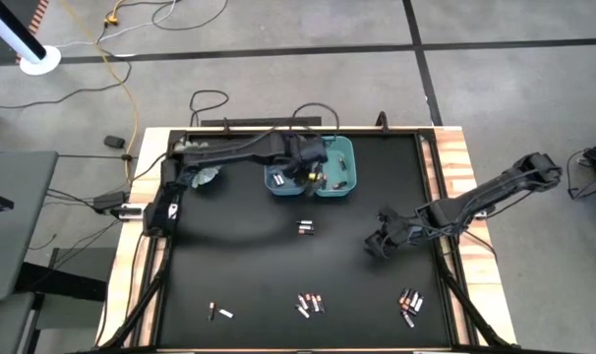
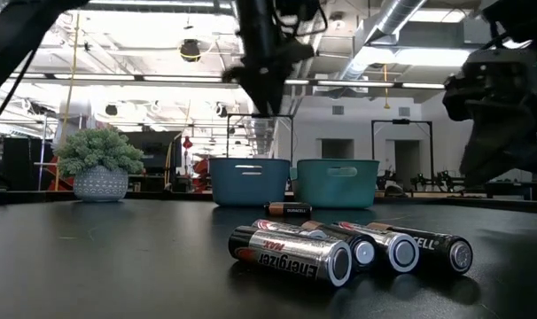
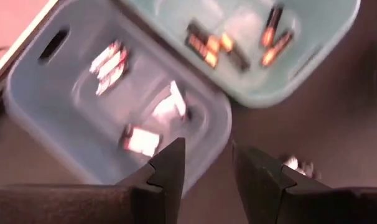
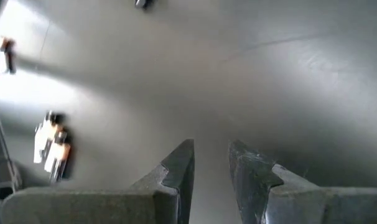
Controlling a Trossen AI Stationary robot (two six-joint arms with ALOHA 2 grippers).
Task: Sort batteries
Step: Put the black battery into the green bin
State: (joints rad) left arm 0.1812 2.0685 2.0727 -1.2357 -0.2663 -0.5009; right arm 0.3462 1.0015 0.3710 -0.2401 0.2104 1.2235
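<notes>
Two bins stand side by side at the far middle of the table: a blue bin with silvery batteries in it, and a teal bin with dark, copper-ended batteries. My left gripper hangs open above the near edge of the bins, nothing between its fingers. My right gripper is open over bare mat at the right. Loose batteries lie on the mat: three at the middle and groups near the front edge.
A small potted plant stands at the far left of the mat. A wooden rim frames the black table. In the low view, several batteries lie close in front of the bins.
</notes>
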